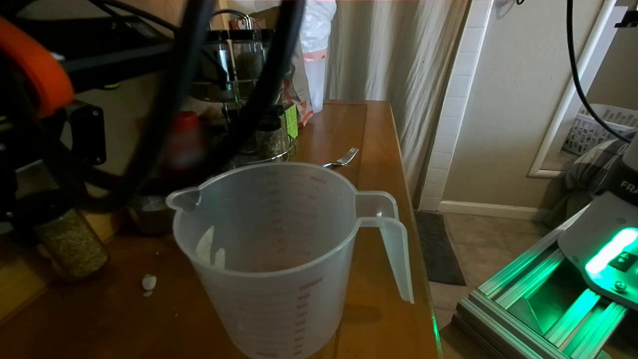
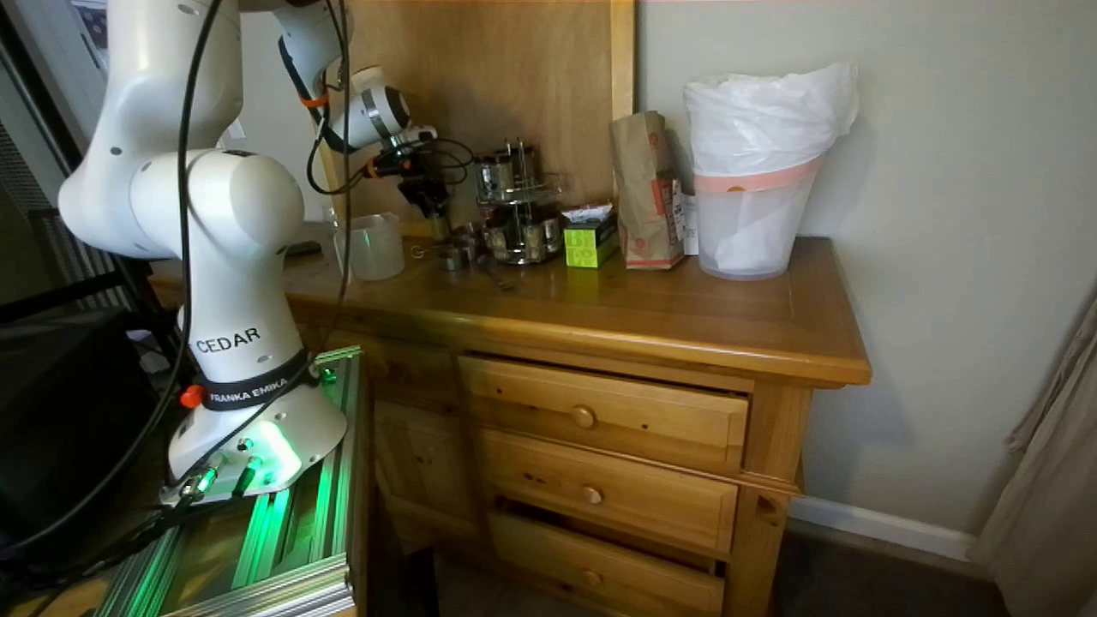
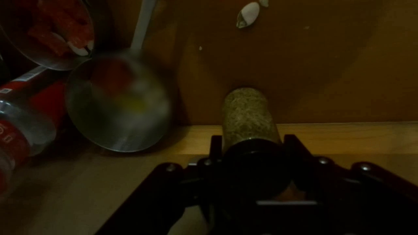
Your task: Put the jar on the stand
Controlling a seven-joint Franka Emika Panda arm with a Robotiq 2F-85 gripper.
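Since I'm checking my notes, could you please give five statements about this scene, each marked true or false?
The jaws hold a small clear jar with a dark lid and olive-yellow contents. True.
A two-tier metal stand holds other dark-lidded jars. True.
The held jar sits on the stand. False: it hangs apart from the stand.
A large translucent white plastic measuring jug stands upright. True.
A shiny metal fork lies inside the jug. False: the fork lies on the brown wooden tabletop.

Dim in the wrist view, near-black at the claw, blurred inside the metal cup beside it; glaring green on the robot base, far from the claw, in both exterior views.
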